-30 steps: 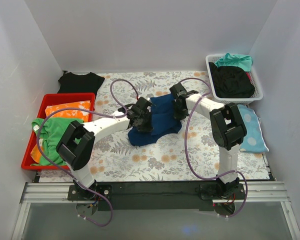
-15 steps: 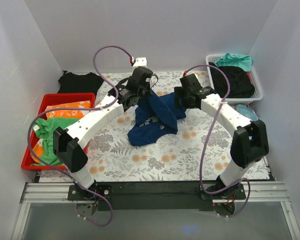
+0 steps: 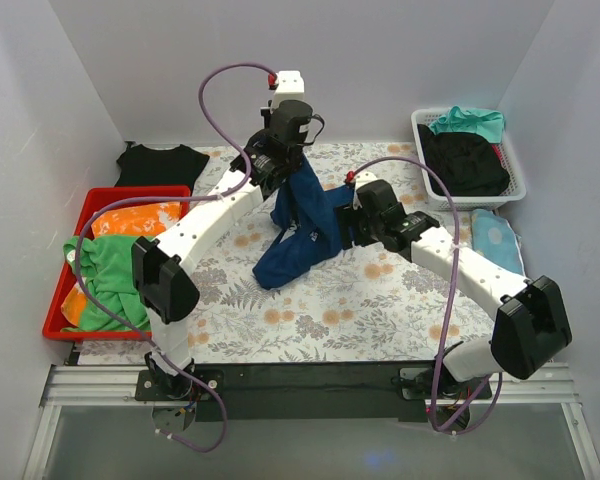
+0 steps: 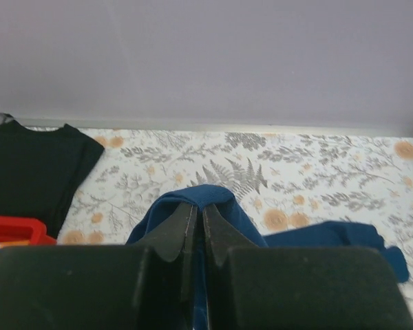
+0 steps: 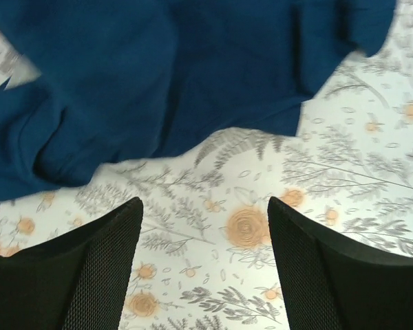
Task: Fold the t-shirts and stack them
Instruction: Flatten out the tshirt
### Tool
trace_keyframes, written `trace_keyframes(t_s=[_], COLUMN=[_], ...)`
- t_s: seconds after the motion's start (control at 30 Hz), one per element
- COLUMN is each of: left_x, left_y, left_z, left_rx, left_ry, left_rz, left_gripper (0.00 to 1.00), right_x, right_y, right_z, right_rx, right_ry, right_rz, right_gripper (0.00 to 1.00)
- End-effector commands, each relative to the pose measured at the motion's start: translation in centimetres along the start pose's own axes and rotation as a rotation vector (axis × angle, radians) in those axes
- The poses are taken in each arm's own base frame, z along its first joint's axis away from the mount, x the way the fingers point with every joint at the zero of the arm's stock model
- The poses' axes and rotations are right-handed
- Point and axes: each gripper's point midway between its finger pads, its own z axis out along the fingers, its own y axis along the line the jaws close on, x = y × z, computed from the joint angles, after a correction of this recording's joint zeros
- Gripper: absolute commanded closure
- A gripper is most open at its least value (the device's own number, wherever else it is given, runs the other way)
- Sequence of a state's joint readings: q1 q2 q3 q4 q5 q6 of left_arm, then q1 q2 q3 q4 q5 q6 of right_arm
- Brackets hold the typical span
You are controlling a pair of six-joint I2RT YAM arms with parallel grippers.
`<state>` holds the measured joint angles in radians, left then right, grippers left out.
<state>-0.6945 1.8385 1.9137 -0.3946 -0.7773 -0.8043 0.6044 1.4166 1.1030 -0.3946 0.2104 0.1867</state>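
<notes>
A navy blue t-shirt (image 3: 305, 225) hangs bunched from my left gripper (image 3: 288, 172), which is raised over the back of the table; the shirt's lower end trails on the floral cloth. In the left wrist view the left gripper (image 4: 198, 206) is shut on a fold of the navy t-shirt (image 4: 220, 201). My right gripper (image 3: 342, 232) sits low beside the shirt's right side, open. In the right wrist view the right gripper (image 5: 205, 203) holds nothing, with the navy t-shirt (image 5: 158, 82) just beyond its fingertips. A black t-shirt (image 3: 160, 163) lies flat at the back left.
A red bin (image 3: 130, 191) with green and orange clothes stands at the left. A white basket (image 3: 421, 135) at the back right holds black and teal garments. A pale blue dotted cloth (image 3: 495, 240) lies at the right edge. Walls close in on three sides.
My left gripper has risen and moved toward the back wall, lifting the navy t-shirt. My right gripper has let go of the shirt, opened wide and risen beside it.
</notes>
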Motion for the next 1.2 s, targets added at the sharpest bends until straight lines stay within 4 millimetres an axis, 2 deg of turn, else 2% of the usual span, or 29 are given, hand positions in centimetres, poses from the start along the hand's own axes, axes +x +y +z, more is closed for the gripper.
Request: trace_keyframes(t_s=[0.0,0.03,0.1,0.13,0.17,0.2,0.27,0.3,0.33,0.4,0.43,0.53,0.57,0.6,0.67,0.7,0.83,0.9,0.97,1.0,1.03,1.1,1.17], left_x=[-6.2,-6.5,-6.8,-6.8,-6.8,-6.6,-6.5,-6.5,-6.3,-6.3,-6.1,-6.1,-5.8,-5.8,-5.7,-5.8,-6.5,-6.9,-7.1,-6.9,-6.8,-6.4,-5.9], left_y=[2.8,2.9,3.3,3.4,3.9,3.9,4.7,5.0,5.1,5.7,5.9,6.2,6.5,6.6,7.2,7.5,9.0,9.6,9.8,9.8,9.8,9.8,10.0], left_z=[1.0,1.2,1.9,2.1,2.5,2.9,3.5,3.7,4.0,4.4,4.6,4.7,4.9,4.9,5.0,5.0,4.5,3.9,3.5,3.4,3.4,3.4,3.5], left_rx=[-0.102,-0.107,-0.129,-0.135,-0.149,-0.152,-0.172,-0.179,-0.182,-0.186,-0.188,-0.180,-0.182,-0.182,-0.181,-0.179,-0.155,-0.131,-0.123,-0.119,-0.118,-0.119,-0.128], left_ry=[-0.140,-0.147,-0.157,-0.157,-0.157,-0.157,-0.156,-0.155,-0.152,-0.149,-0.146,-0.141,-0.134,-0.132,-0.121,-0.118,-0.105,-0.097,-0.099,-0.094,-0.092,-0.079,-0.065], left_rz=[-0.020,-0.020,-0.016,-0.017,-0.017,-0.014,-0.013,-0.012,-0.010,-0.012,-0.012,-0.014,-0.011,-0.013,-0.030,-0.039,-0.113,-0.148,-0.155,-0.149,-0.147,-0.135,-0.125], left_gripper=[1.00,1.00,1.00,1.00,1.00,1.00,1.00,1.00,1.00,1.00,1.00,1.00,1.00,1.00,1.00,1.00,1.00,1.00,1.00,1.00,1.00,1.00,1.00], right_x=[-2.1,-1.4,-0.8,0.1,0.7,0.7,1.0,1.7,0.5,1.1,-0.2,-0.8,-2.5,-2.2,-3.2,-3.7,-4.9,-5.6,-6.1,-5.5,-6.2,-5.4,-5.7], right_y=[4.9,5.7,8.2,9.1,10.6,11.5,13.8,14.5,15.4,16.5,17.1,17.4,17.2,17.1,16.2,15.6,11.7,11.4,11.8,12.3,13.1,14.4,16.1], right_z=[-0.2,0.8,1.3,2.4,2.6,3.5,4.0,5.0,5.1,6.4,6.6,8.8,9.2,10.1,10.2,9.7,8.3,7.9,8.3,9.1,9.1,10.2,10.2], right_rx=[-0.222,-0.249,-0.305,-0.317,-0.340,-0.338,-0.376,-0.384,-0.403,-0.419,-0.427,-0.391,-0.350,-0.333,-0.273,-0.243,-0.126,-0.152,-0.188,-0.203,-0.232,-0.280,-0.322], right_ry=[-0.106,-0.068,-0.039,-0.002,0.014,0.025,0.034,0.063,0.041,0.068,0.044,0.035,-0.003,0.010,-0.007,-0.022,-0.054,-0.066,-0.070,-0.047,-0.058,-0.028,-0.038], right_rz=[-0.030,-0.044,-0.098,-0.122,-0.165,-0.192,-0.253,-0.270,-0.281,-0.296,-0.297,-0.309,-0.306,-0.313,-0.306,-0.299,-0.190,-0.166,-0.198,-0.213,-0.220,-0.246,-0.266], right_gripper=[0.24,0.27,0.30,0.30,0.29,0.29,0.27,0.26,0.25,0.23,0.22,0.22,0.22,0.22,0.23,0.24,0.23,0.22,0.22,0.22,0.22,0.22,0.23])
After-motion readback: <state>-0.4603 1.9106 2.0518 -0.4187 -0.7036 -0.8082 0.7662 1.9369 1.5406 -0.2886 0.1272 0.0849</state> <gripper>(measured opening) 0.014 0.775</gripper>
